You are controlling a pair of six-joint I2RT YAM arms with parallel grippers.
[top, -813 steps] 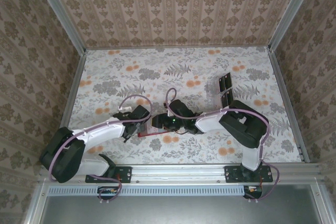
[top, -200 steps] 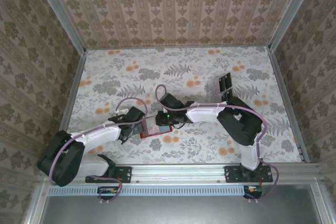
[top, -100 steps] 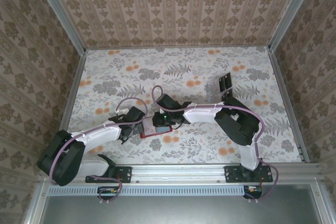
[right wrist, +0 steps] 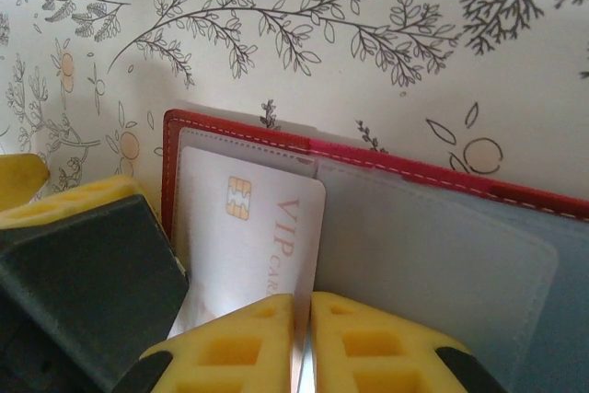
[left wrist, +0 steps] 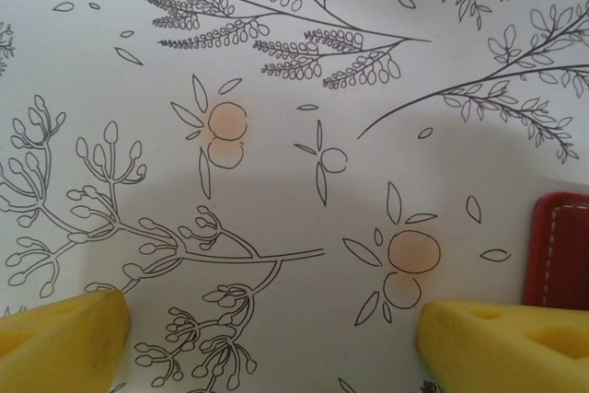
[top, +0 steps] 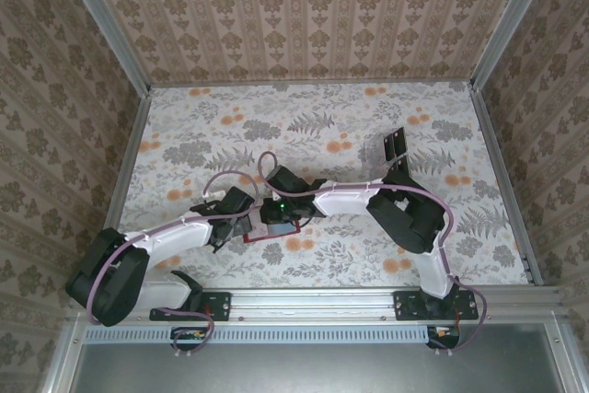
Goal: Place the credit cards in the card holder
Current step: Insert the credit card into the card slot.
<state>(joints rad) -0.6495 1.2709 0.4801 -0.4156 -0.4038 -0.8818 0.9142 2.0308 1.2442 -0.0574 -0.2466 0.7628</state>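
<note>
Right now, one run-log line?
left end effector: open, over table beside card holder | right end effector: closed at near edge of credit card | card: on open holder's left pocket, insertion unclear

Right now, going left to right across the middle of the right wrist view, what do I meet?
A yellow-and-black finger of the left gripper → the card → the clear right pocket of the card holder. The right gripper, closed at the card's edge, overlaps it, so it is left out.
</note>
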